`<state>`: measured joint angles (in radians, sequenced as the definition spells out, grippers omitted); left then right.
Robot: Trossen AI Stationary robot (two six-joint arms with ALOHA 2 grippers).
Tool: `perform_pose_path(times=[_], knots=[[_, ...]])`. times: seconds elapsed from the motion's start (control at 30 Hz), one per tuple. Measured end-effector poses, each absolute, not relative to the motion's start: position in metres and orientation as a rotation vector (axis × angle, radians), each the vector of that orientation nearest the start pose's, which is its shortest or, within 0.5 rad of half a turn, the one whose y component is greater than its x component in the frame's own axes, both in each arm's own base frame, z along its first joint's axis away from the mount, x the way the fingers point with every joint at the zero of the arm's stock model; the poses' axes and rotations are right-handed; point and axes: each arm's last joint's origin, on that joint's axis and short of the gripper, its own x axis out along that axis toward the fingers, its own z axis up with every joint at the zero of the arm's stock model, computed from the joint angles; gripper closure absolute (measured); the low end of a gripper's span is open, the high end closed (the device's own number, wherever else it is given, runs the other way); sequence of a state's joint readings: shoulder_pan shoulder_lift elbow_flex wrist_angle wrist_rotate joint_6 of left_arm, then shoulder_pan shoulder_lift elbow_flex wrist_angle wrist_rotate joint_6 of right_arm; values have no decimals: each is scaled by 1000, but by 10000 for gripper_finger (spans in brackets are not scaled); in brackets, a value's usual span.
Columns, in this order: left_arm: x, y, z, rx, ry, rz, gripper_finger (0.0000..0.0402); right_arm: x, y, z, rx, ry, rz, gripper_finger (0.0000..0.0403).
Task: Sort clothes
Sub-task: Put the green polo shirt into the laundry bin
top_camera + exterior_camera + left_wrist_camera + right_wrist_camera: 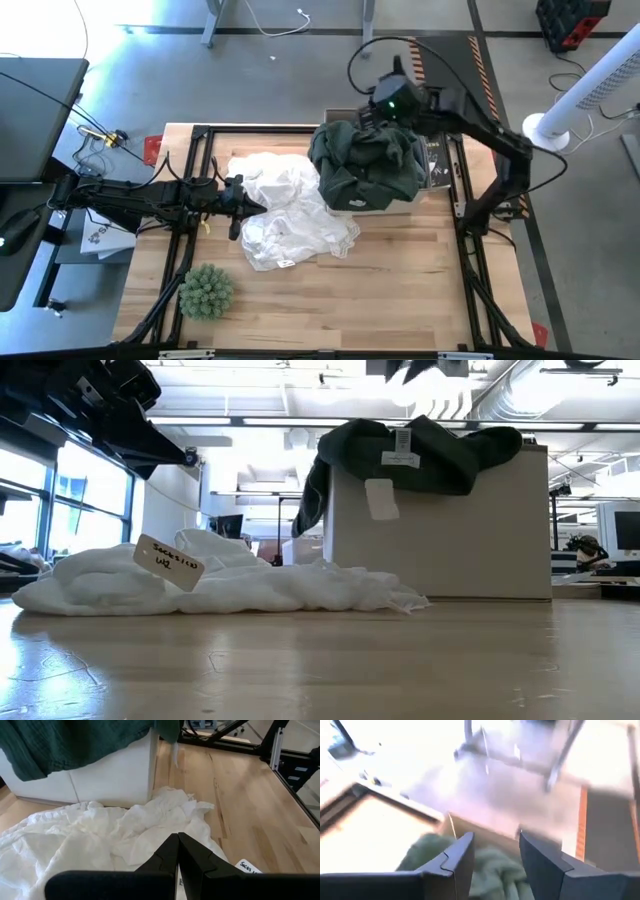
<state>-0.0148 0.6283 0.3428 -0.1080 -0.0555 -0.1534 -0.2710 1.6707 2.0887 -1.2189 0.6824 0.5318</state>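
Spiky green ball (206, 290): you find it nearest the front edge of the bench (400, 300), toward the front-left corner, well apart from the clothes.

White garment (285, 208): you see it crumpled on the bench's middle, spreading from the left arm's tip toward the white box; a paper tag (168, 561) with handwriting lies on it in the low view.

Left gripper (178, 840): you see its two dark fingers pressed together, tips touching, with no cloth between them; it hangs just over the white garment's left edge, the arm reaching in from the bench's left side.

White box (450, 540): it stands on the bench's rear right part, its wall touching the white garment's far folds.

Dark green garment (365, 165): you see it heaped on top of the white box, draped over its rim and hanging partway down the wall; a white label (399, 458) shows on it in the low view.

Right gripper (495, 852): its fingers stand apart with nothing between them; it is above the dark green garment, near the bench's back edge, the arm coming from the right side.
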Motion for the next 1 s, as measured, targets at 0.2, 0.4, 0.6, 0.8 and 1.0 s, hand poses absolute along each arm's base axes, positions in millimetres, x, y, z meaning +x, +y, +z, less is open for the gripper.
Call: perform_pose_path(times=[0.2, 0.4, 0.6, 0.8, 1.0], knots=[[148, -1, 210, -140, 389, 70, 394, 314, -56, 448, 233, 628, -768, 251], [148, -1, 210, -140, 388, 70, 394, 338, -36, 381, 333, 860, -454, 251], [148, -1, 211, -139, 385, 72, 394, 344, -70, 314, 432, 889, -577, 253], [148, 0, 211, -137, 383, 77, 394, 311, -124, 254, 615, 927, -1010, 267], [148, 0, 210, -137, 385, 77, 394, 283, -143, 202, 745, 1016, -1100, 275]])
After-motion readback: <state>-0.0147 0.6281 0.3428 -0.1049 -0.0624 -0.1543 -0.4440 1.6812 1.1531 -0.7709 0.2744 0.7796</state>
